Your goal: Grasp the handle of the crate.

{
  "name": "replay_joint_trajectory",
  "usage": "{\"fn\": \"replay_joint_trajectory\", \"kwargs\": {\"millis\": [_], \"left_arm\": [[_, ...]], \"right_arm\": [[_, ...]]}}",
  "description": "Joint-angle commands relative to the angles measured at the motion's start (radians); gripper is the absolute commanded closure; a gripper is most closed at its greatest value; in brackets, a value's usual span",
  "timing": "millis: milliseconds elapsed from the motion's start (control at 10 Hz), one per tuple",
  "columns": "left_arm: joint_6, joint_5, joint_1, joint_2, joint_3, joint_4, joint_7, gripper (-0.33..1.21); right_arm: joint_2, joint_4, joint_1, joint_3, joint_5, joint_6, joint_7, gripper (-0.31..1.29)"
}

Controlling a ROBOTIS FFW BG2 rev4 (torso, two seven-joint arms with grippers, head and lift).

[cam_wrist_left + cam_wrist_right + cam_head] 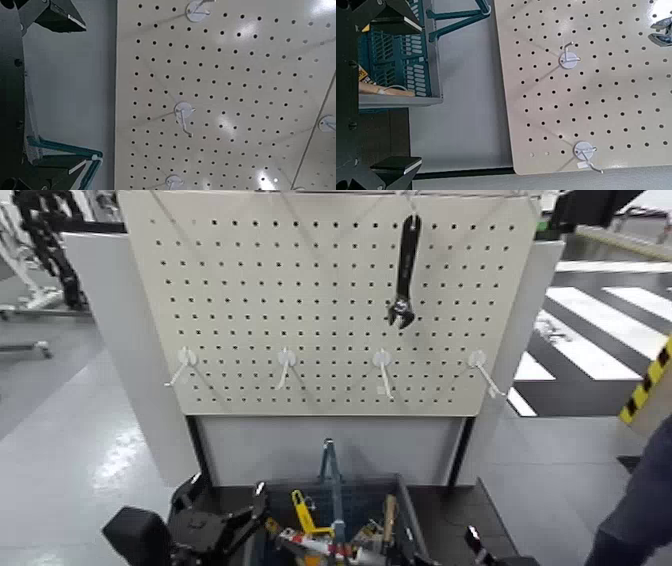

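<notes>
Handle (328, 480) upright mid-crate (408, 508), both grippers apart.

A pale pegboard (335, 300) fills the upper middle, standing upright in front of the robot. A black wrench (405, 272) hangs from its top edge toward the right side. Four white hooks (285, 362) sit in a row along the lower part of the board. Below the board, the crate (408, 512) rests at the bottom edge, with the teal handle (328, 480) rising upright over its middle. Inside lie a yellow-handled tool (300, 512) and a wooden-handled tool (388, 520). The left hand (222, 525) is just beside the crate's left side. The right hand (478, 548) barely shows at the bottom, right of the crate. A person's dark sleeve (635, 525) enters at the lower right corner.
</notes>
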Motion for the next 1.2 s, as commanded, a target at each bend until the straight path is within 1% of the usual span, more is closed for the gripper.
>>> {"fn": "replay_joint_trajectory", "kwargs": {"millis": [100, 300, 500, 800, 900, 1100, 1200], "left_arm": [[0.165, 0.205, -0.053, 0.022, 0.012, -0.014, -0.095, 0.12], [0.323, 0.403, -0.094, 0.031, 0.043, -0.01, -0.172, 0.12], [0.442, 0.633, -0.137, 0.037, 0.046, 0.015, -0.178, 0.12], [0.649, 0.886, -0.209, 0.051, 0.04, 0.062, -0.177, 0.12], [0.72, 0.954, -0.24, 0.062, 0.034, 0.099, -0.177, 0.12], [0.849, 1.046, -0.307, 0.082, 0.029, 0.176, -0.186, 0.12], [0.884, 1.073, -0.346, 0.088, 0.012, 0.229, -0.206, 0.12]], "right_arm": [[-0.002, -0.002, 0.0, 0.002, -0.003, 0.005, 0.0, 0.15], [-0.002, -0.002, -0.003, 0.003, -0.003, 0.008, 0.0, 0.15], [-0.002, -0.002, -0.003, 0.003, -0.003, 0.008, 0.0, 0.15], [0.0, -0.002, -0.002, 0.003, -0.003, 0.005, 0.0, 0.15], [0.0, 0.0, -0.002, 0.003, -0.003, 0.004, -0.002, 0.15], [0.002, 0.0, -0.003, 0.003, -0.003, 0.002, 0.0, 0.15], [0.002, 0.002, -0.003, 0.005, -0.003, 0.002, 0.0, 0.15]]}}
